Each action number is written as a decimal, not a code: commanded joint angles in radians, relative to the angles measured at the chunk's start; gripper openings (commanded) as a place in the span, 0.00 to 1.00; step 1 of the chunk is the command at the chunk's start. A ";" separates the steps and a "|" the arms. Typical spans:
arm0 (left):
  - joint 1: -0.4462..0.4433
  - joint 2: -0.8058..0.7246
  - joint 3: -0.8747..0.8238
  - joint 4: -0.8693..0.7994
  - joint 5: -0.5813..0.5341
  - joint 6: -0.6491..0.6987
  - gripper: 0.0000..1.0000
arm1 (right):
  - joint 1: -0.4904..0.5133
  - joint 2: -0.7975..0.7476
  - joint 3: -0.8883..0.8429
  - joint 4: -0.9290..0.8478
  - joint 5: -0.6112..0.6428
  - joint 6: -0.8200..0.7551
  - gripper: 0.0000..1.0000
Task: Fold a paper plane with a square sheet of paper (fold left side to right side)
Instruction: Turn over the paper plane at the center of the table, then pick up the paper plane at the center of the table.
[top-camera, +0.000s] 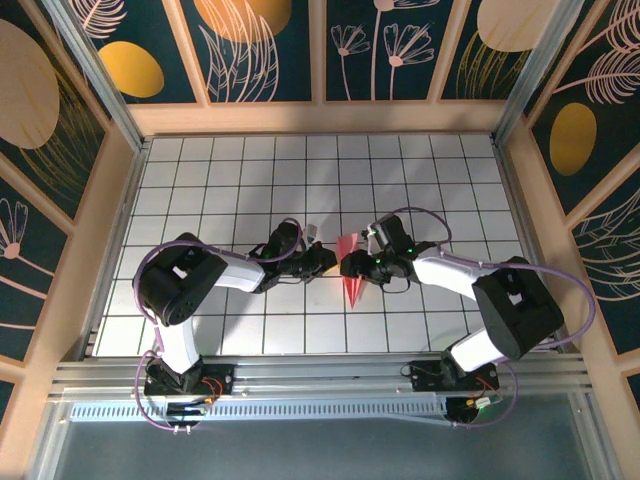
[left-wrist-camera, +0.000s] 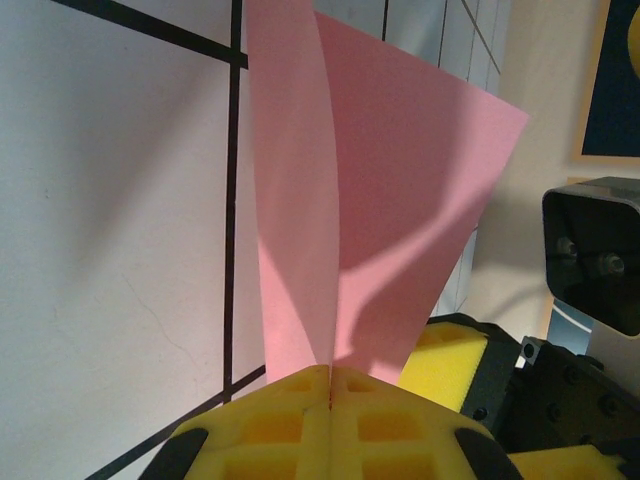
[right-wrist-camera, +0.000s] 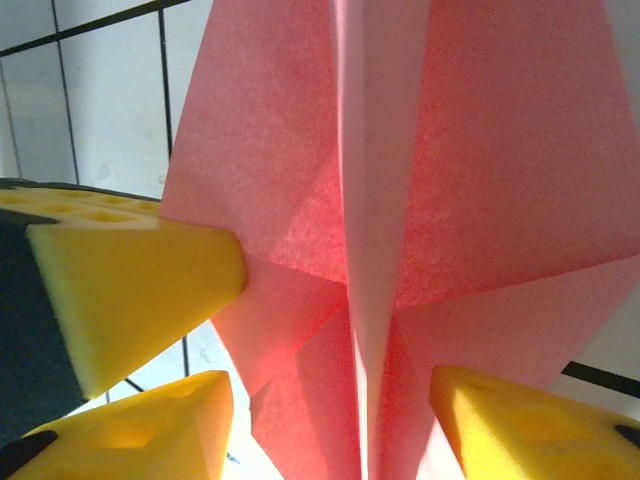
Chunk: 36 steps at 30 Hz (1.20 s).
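Note:
The salmon-pink paper plane (top-camera: 353, 290) stands on edge at the middle of the white grid table (top-camera: 230, 180), its point toward the near side. My left gripper (top-camera: 328, 262) comes in from the left and is shut on it; in the left wrist view the yellow pads (left-wrist-camera: 300, 420) pinch the fold at the left gripper (left-wrist-camera: 330, 372), and two pink flaps (left-wrist-camera: 400, 200) fan upward. My right gripper (top-camera: 352, 266) meets it from the right. Its fingers (right-wrist-camera: 150, 430) stand apart on either side of the plane's central fold (right-wrist-camera: 370, 250), with the right gripper (right-wrist-camera: 330, 400) open around it.
Wooden walls (top-camera: 320, 118) with patterned panels ring the table. A metal rail (top-camera: 320, 375) runs along the near edge by the arm bases. The right arm's black wrist housing (left-wrist-camera: 600, 250) hangs close beside the left gripper. The left gripper's yellow pad (right-wrist-camera: 130, 290) touches the paper's left flap.

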 joint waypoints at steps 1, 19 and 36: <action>-0.007 0.021 0.022 0.006 0.010 -0.020 0.00 | 0.014 0.017 0.041 -0.067 0.051 -0.031 0.52; -0.013 0.042 0.029 -0.005 0.003 -0.013 0.00 | 0.046 0.056 0.075 -0.115 0.102 -0.028 0.26; -0.029 0.058 0.041 -0.031 -0.009 -0.003 0.00 | 0.083 0.116 0.111 -0.154 0.142 0.025 0.19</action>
